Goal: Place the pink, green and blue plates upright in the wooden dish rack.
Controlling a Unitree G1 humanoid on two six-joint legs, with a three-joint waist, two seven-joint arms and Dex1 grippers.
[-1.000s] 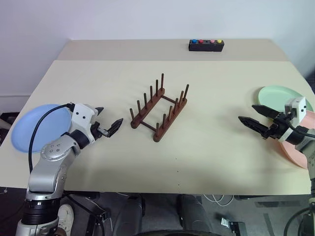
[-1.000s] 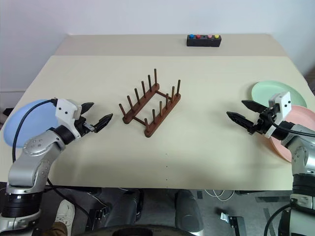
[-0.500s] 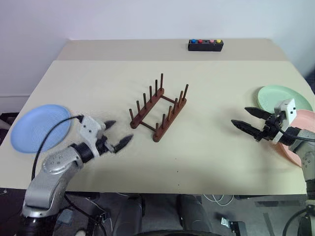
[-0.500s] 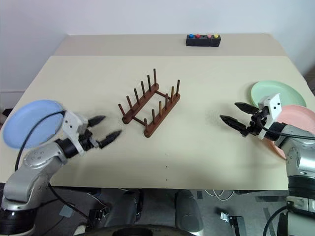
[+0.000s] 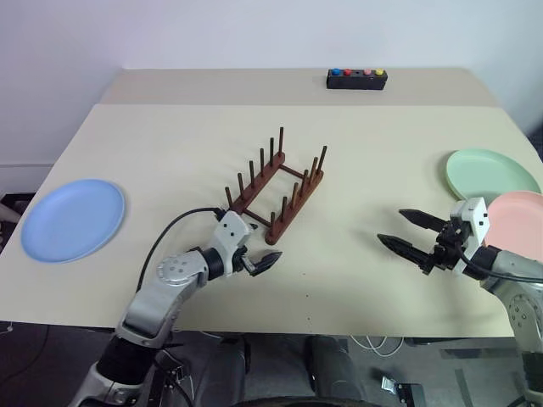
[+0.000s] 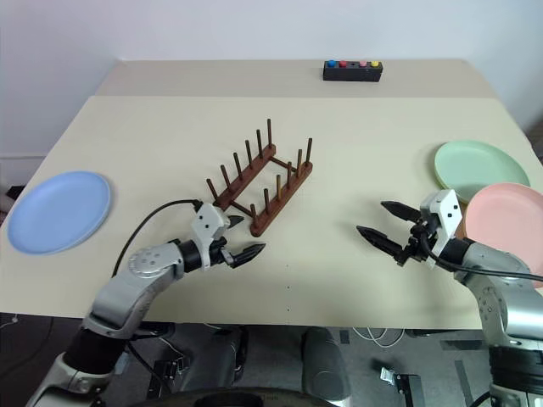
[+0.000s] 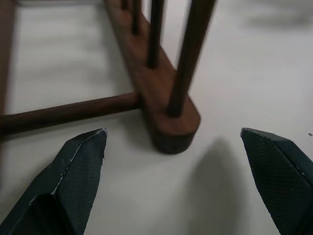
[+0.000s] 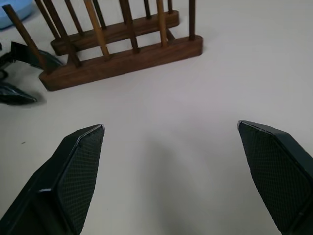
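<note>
— How many plates are counted on the surface [image 5: 365, 136]?

— Three are counted: one blue plate [image 5: 72, 219], one green plate [image 5: 490, 172] and one pink plate [image 5: 516, 217].

— And racks?

— One wooden dish rack [image 5: 274, 191] is seen. Two base rails are counted on it, and six upright pegs are counted on each rail, so twelve pegs in all.

— Is anything else to be counted?

— One black box [image 5: 357, 79] is found at the far edge, and four coloured buttons can be made out on it: one blue, two reddish, one yellow.

— And the grippers?

— Two are counted, a left gripper [image 5: 256, 254] and a right gripper [image 5: 406, 233], each with two black fingers.
</note>
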